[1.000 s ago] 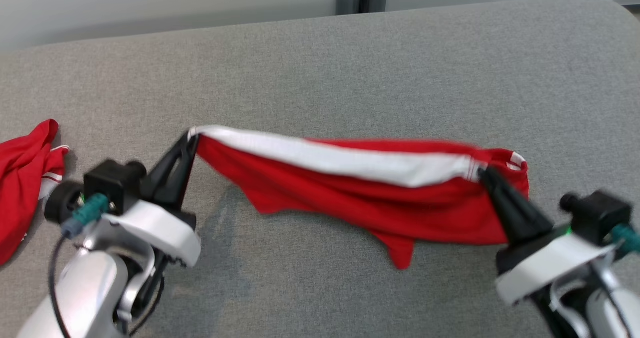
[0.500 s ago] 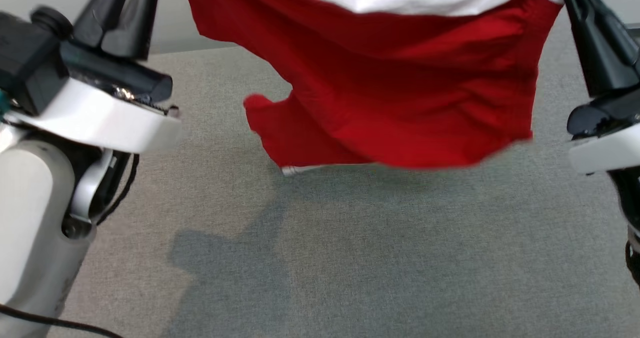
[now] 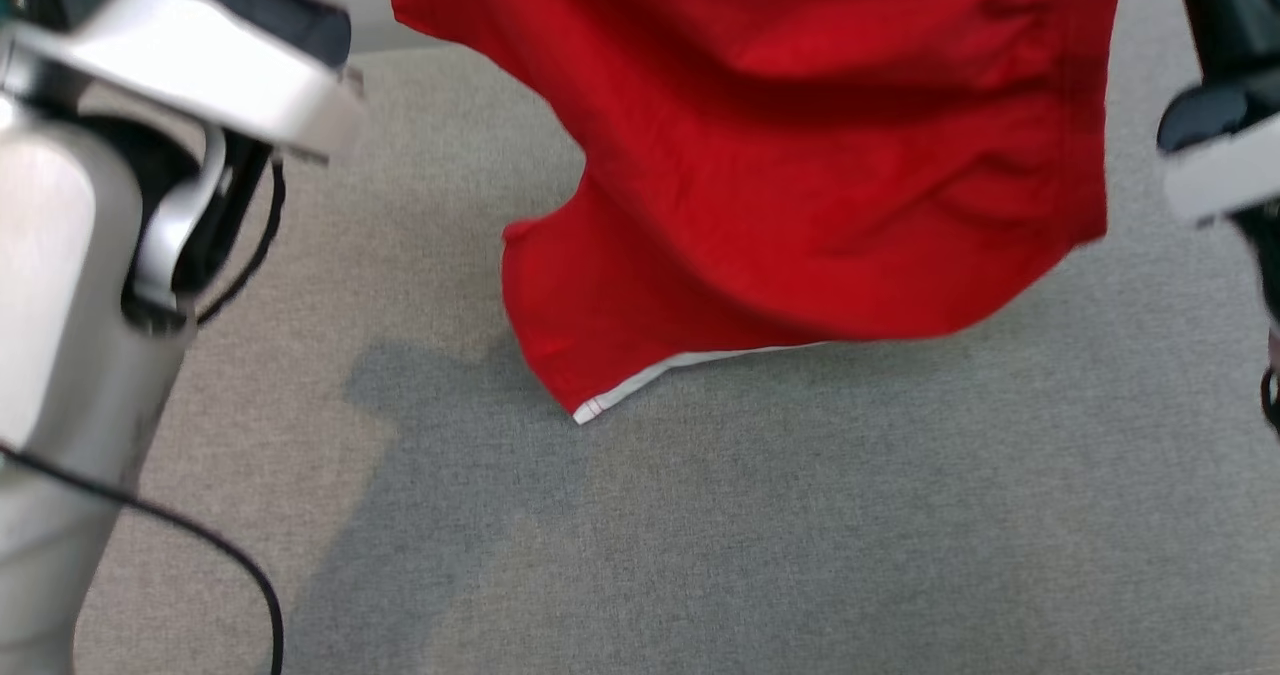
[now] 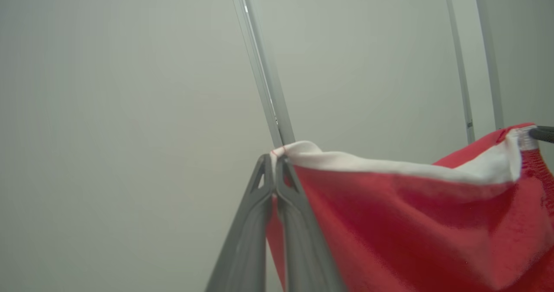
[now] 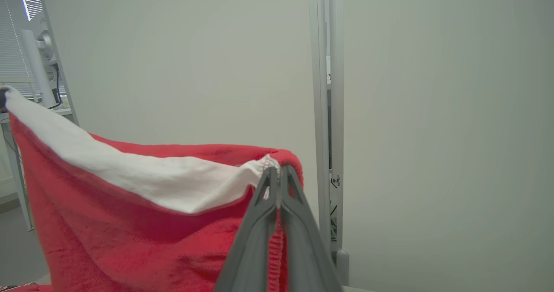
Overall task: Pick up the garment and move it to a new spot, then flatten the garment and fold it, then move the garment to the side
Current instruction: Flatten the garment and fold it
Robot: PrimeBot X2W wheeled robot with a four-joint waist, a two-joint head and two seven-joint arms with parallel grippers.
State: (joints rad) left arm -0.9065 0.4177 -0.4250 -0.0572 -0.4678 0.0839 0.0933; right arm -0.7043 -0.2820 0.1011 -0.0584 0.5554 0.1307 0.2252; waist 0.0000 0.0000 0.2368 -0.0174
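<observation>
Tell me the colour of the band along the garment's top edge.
White band on the red garment; clearest in the right wrist view.

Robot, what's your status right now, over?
Left claw and right claw shut on red garment. Garment hanging over grey surface. Nothing in the way.

Head looks down closely; wrists face the wall (image 4: 130,110), sharing the garment (image 5: 130,231).

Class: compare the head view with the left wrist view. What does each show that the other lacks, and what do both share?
Head view: the grey surface, the white-edged hem corner dangling low over it, and a shadow on the surface. Left wrist view: the left gripper shut on the white waistband, against a pale wall. Both: the red garment, held up and hanging.
</observation>
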